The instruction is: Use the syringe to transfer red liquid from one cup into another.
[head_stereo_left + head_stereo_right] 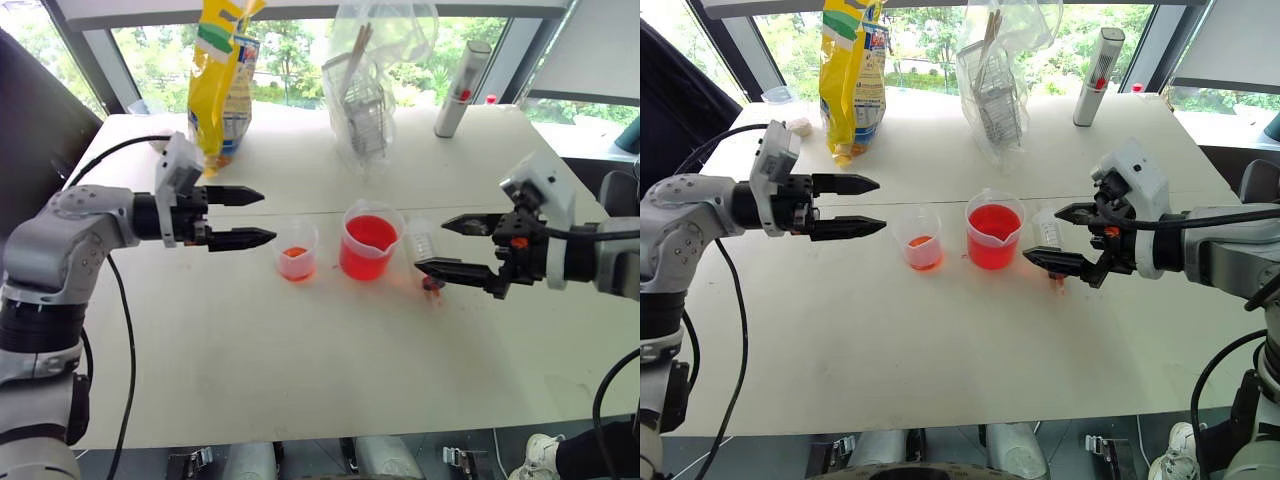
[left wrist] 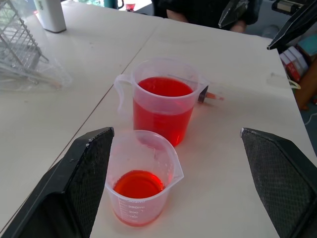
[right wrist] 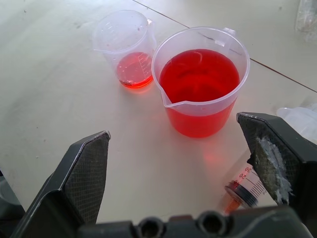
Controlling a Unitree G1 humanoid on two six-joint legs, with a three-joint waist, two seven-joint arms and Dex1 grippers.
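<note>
Syringe [image 3: 246,184] lies on its side on the white table [image 1: 300,370], just beside the larger spouted beaker [image 1: 369,241] on the robot's right, its reddish tip pointing toward the near edge and part of its clear graduated barrel hidden behind the right pincer's finger in the right wrist view. Red liquid [image 3: 199,75] fills the larger beaker most of the way up, and a shallow layer of the same liquid sits at the bottom of the smaller cup [image 1: 297,250], which stands just beside the beaker on the robot's left, the two apart but close. The left pincer [image 1: 243,217] hangs above the table to the left of the smaller cup, pointing across toward it, its two black fingers spread and holding nothing. The right pincer [image 1: 458,246] hangs to the right of the beaker, over the spot where the syringe lies, its fingers spread wide and empty as well. Farther back on the table stand a yellow snack bag [image 1: 221,80], a clear plastic bag [image 1: 372,70] with a wire rack inside, and a white cylinder [image 1: 461,89] with a red dot.
</note>
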